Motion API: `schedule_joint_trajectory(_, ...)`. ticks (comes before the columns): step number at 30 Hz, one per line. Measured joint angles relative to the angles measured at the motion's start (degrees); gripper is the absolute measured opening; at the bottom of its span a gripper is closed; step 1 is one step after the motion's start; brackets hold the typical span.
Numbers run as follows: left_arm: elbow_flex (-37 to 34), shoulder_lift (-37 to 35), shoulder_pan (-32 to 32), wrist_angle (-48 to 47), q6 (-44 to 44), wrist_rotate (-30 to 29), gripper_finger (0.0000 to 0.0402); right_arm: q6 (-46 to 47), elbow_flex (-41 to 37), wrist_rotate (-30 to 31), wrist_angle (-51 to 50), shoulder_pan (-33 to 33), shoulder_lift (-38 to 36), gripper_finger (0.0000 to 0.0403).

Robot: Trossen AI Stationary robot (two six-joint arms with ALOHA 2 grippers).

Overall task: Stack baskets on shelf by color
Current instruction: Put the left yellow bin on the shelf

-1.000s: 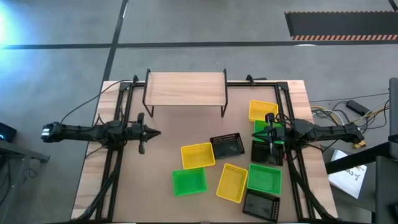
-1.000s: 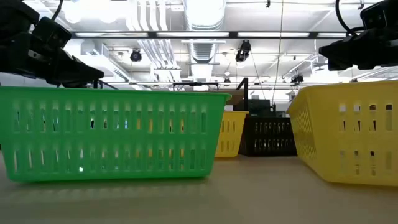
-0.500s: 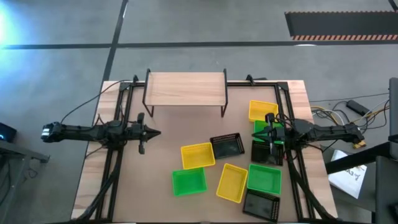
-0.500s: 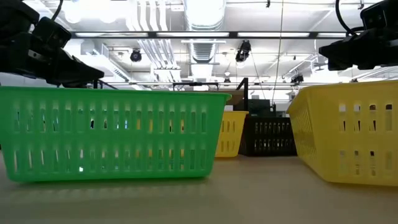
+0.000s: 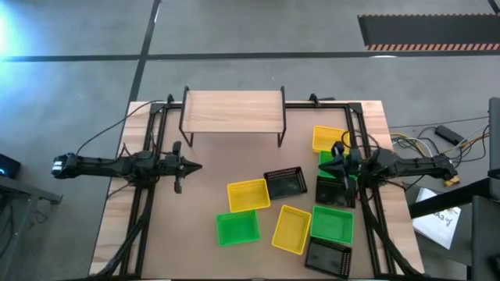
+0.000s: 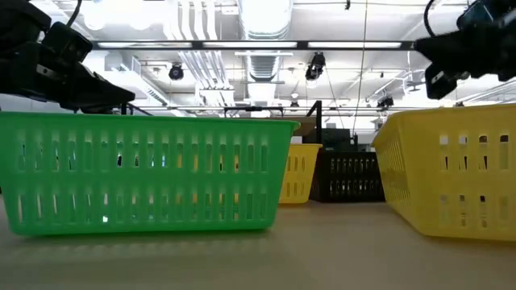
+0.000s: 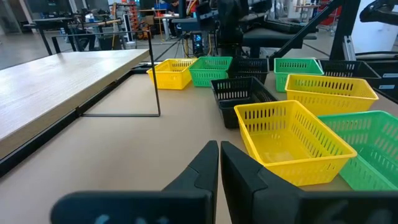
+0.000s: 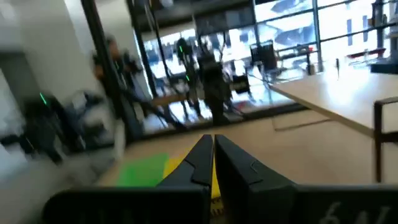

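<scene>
Nine baskets sit on their bottoms on the brown table, right of the middle. In the high view a yellow basket [image 5: 248, 195], a green basket [image 5: 237, 228], a second yellow basket [image 5: 291, 229] and a black basket [image 5: 285, 183] lie nearest the centre. Others lie by the right edge, among them a yellow one [image 5: 330, 139] and a green one [image 5: 332, 224]. The light-wood shelf [image 5: 233, 112] stands bare at the far side. My left gripper [image 5: 200, 166] [image 7: 219, 154] hovers shut at the left. My right gripper [image 5: 329, 161] [image 8: 213, 146] is shut above the right-hand baskets.
Black frame rails [image 5: 148, 195] run along the table's left and right sides. The room between the shelf's legs and the baskets is bare tabletop [image 5: 226, 160]. In the low view the near green basket [image 6: 145, 173] and near yellow basket [image 6: 451, 173] fill the foreground. Cables lie right of the table.
My right gripper has risen a little and turned; its wrist view is smeared by the motion. The baskets have stayed where they were.
</scene>
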Motion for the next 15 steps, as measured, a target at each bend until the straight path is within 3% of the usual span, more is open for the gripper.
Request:
schedule_joint_trajectory(5,0.0,0.0,0.01,0.0,0.01,0.0,0.0002,6.1,0.01,-0.11,10.56,3.49,4.36,0.0009)
schedule_joint_trajectory(12,0.0,0.0,0.01,0.0,0.01,0.0,0.0002,2.03,0.52,16.88,19.05,13.22,22.55,0.0009)
schedule_joint_trajectory(15,0.0,0.02,-0.01,0.0,0.01,0.0,0.0002,1.97,4.63,19.85,19.97,15.21,33.31,0.0011)
